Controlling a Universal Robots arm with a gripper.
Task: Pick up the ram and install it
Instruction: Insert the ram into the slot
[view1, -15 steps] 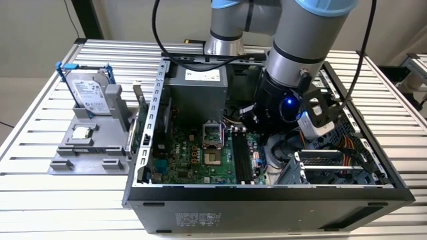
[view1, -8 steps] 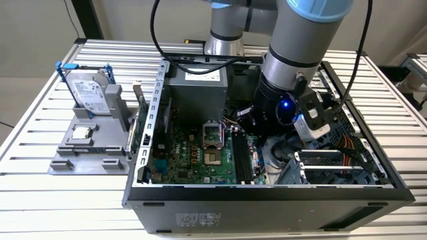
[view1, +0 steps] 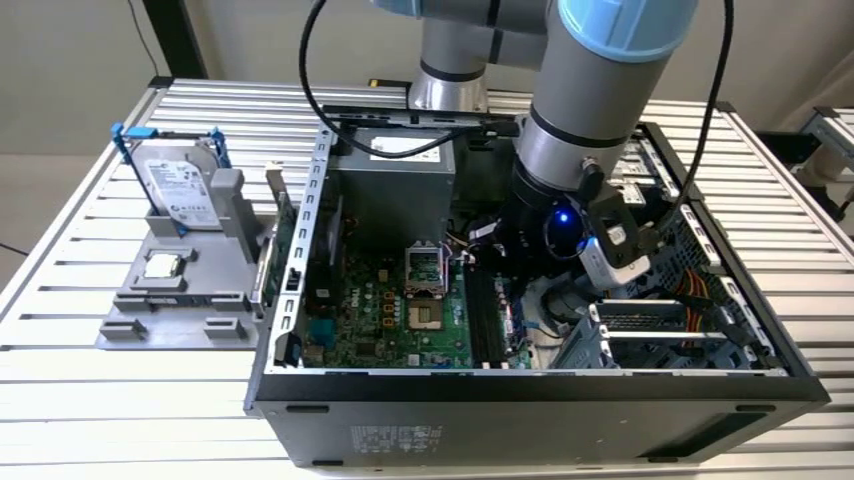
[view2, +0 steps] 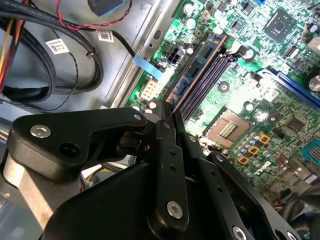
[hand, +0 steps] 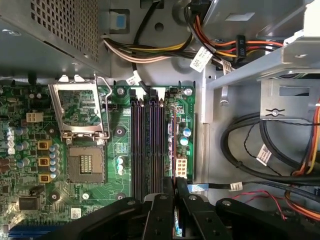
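Observation:
The ram (view2: 196, 71) is a thin bluish-green stick with dark chips and a copper edge. It reaches forward from my gripper (view2: 167, 111) along the black memory slots (view2: 212, 75). In the first wrist view I see the ram (hand: 173, 150) edge-on, beside the slots (hand: 147, 145) on the side toward the board's edge. My gripper (hand: 175, 186) is shut on its near end. Whether the ram sits in a slot or just above one, I cannot tell. In the exterior view the arm (view1: 581, 130) reaches down into the open computer case, over the slots (view1: 483, 322).
A silver hard drive (view1: 180, 185) with blue clips and a small square processor chip (view1: 163, 265) rest on a grey fixture (view1: 167, 325) outside the case. An open processor socket (hand: 85, 165) lies beside the slots. Cable bundles (hand: 260, 145) and the power supply (view1: 394, 185) crowd the case.

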